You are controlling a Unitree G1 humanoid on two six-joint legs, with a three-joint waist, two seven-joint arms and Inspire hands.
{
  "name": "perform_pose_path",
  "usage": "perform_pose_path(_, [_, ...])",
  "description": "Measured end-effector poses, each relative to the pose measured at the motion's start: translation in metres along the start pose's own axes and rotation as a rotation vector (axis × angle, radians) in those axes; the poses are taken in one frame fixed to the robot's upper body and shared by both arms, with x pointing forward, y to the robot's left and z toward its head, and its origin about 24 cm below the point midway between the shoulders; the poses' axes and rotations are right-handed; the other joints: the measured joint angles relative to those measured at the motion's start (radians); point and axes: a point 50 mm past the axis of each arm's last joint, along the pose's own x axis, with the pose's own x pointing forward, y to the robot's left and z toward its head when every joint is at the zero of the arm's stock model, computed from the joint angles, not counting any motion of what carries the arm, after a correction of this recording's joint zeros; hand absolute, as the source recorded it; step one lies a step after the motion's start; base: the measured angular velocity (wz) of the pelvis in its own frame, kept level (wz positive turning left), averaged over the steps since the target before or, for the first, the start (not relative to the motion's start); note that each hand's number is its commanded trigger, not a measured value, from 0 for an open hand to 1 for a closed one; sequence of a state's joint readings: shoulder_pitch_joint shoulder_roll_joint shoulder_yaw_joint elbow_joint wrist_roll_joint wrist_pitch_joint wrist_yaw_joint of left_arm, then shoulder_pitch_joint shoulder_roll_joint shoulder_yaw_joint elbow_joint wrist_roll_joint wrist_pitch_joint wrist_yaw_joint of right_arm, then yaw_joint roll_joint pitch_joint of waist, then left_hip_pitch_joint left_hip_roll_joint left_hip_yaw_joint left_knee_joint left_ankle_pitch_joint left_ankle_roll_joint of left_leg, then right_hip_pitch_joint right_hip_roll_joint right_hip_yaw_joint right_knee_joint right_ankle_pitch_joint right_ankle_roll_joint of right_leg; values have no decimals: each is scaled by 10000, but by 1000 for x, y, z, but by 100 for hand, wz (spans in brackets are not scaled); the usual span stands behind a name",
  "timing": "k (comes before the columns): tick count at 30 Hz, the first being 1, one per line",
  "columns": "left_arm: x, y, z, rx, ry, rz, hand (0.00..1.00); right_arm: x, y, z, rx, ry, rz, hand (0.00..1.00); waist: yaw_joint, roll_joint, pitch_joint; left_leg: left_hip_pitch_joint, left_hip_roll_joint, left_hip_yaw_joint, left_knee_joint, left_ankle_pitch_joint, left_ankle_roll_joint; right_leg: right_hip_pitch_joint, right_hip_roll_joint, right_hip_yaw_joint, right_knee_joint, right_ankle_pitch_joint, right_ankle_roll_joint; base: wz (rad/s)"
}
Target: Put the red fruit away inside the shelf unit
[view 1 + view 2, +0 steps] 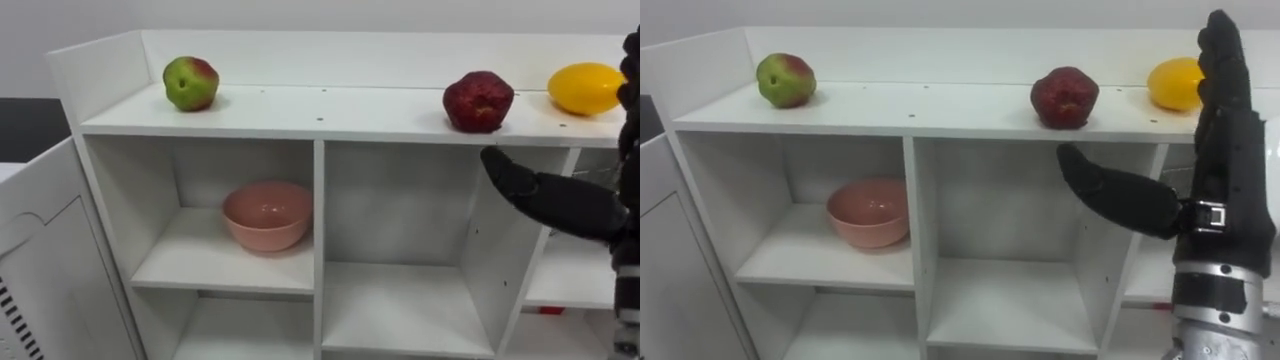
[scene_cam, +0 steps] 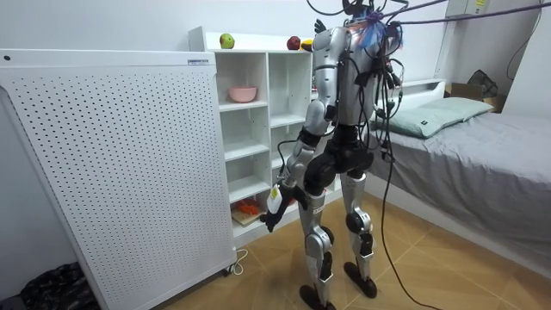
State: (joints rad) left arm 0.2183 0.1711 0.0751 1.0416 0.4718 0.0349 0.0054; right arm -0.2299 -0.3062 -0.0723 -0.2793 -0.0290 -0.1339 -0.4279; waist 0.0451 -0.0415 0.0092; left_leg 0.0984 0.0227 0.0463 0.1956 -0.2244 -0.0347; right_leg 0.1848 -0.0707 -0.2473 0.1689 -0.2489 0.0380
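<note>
- White closet shelving (image 1: 970, 110) was faced by the standing robot, with a bed (image 2: 482, 155) behind it in the room view.
- The right hand (image 1: 1228, 170) was held upright before the shelves, fingers straight and together, thumb spread out to its left; nothing was gripped.
- A dark red fruit (image 1: 1064, 98), possibly a pomegranate, was seen on the top board just left of the fingers, above the thumb.
- A yellow fruit (image 1: 1172, 84) was partly covered by the fingers.
- A green-red apple (image 1: 786, 80) was set far to the hand's left.
- A pink bowl (image 1: 868, 212) was shelved below and left of the thumb.
- The left hand (image 2: 274, 205) was hung low beside the thigh.
</note>
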Motion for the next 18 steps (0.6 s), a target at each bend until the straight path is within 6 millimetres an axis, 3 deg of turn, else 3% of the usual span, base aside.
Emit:
perform_pose_path(5, [1,2,5,17,-100,-66,0,6,-3,-12,-192,424,-250,0,155,-141,-19,9,-8,-85,8,0,0,46,0,-33,-9,2,-1,4])
perform_pose_path(12, [3,5,10,29,-164,-40,0,24,-3,-9,-247,217,-261,0,194,-226,-29,-16,-8,-115,9,0,0,35,1,-74,-9,2,-1,1])
perform_pose_path(18, [3,9,15,36,-213,27,0,25,-2,-14,-399,563,-36,0,246,-382,-106,-2,-14,-253,11,0,0,74,16,-112,6,2,-1,4])
